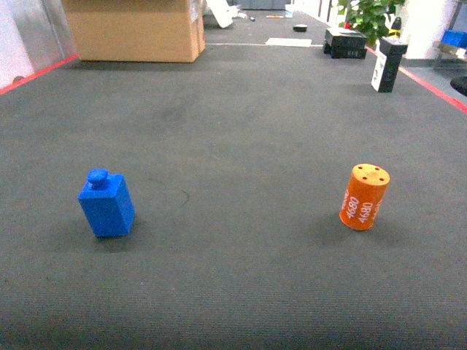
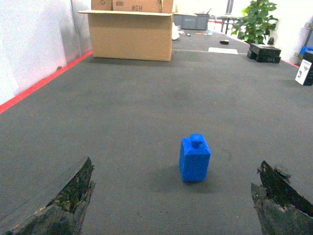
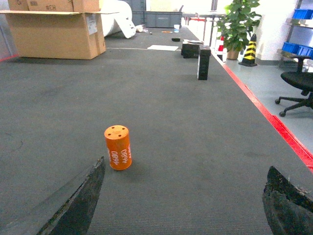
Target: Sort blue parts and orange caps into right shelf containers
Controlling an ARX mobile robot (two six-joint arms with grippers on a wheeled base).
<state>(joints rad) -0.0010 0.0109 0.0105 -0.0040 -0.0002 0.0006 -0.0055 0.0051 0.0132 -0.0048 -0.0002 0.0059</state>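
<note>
Worn black fingers (image 2: 58,205) of the left gripper (image 2: 171,205) stand wide apart, empty; right gripper (image 3: 181,205) likewise. Blue block (image 1: 106,203), knob-topped, stands lower left; orange cylinder (image 1: 364,197), marked 4680, lower right.

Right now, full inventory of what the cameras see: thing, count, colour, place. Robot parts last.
blue part: 1, blue block with a round knob on top, upright on the carpet, left of the head view
orange cap: 1, orange cylinder with white 4680 print, upright on the carpet, right of the head view
carpet: 1, dark grey, covers the floor
cardboard box: 1, brown, far left
red floor tape: lines, red, along both carpet edges
potted plant: 1, green, far right
black boxes: a few, black, far right near the plant
office chair: 1, black, right edge of right wrist view
left gripper: fingers spread, empty, blue part ahead between them
right gripper: fingers spread, empty, orange cap ahead towards its left finger
</note>
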